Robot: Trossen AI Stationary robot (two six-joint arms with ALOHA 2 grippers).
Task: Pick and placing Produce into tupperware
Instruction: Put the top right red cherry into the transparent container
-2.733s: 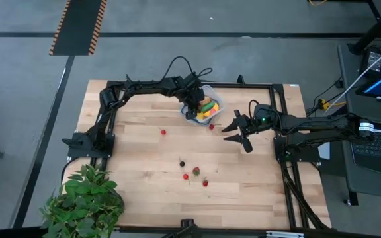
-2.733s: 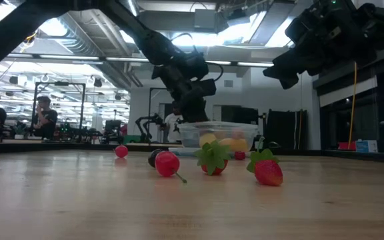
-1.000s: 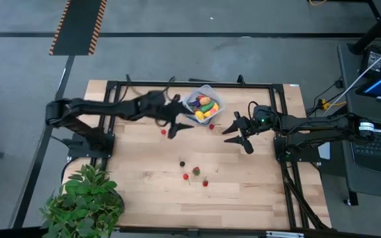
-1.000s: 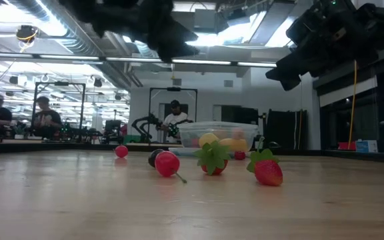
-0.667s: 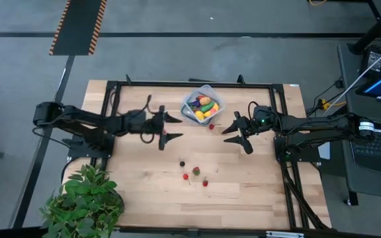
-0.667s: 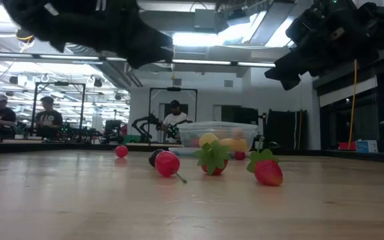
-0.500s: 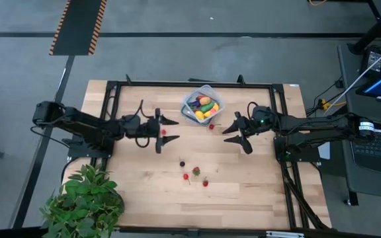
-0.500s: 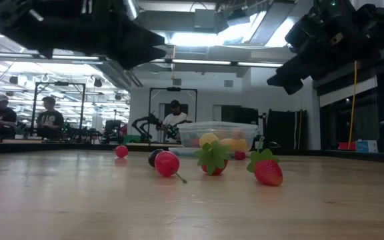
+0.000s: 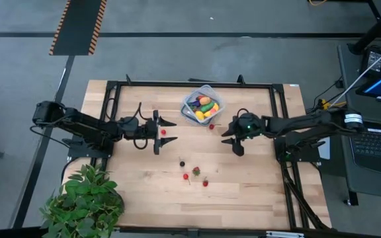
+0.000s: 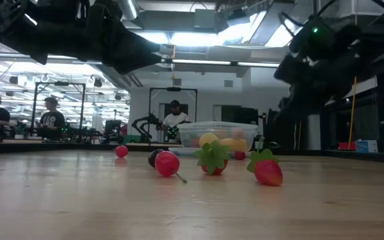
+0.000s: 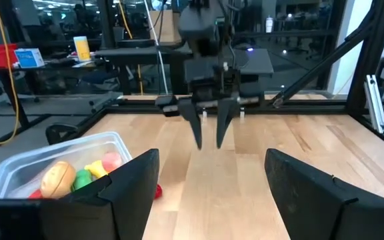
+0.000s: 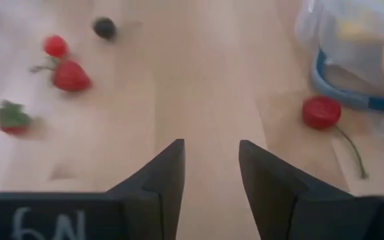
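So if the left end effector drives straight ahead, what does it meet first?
Likely the right end effector, facing the left end effector head-on across bare table, though depth is unclear. The tupperware and a red berry sit off to one side.

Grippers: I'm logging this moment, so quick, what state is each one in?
Left gripper: open, holding nothing.
Right gripper: open, holding nothing.

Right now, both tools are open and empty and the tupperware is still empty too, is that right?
Not quite: the tupperware already holds several produce pieces, as the high view shows. The left tool and right tool are indeed open and empty.
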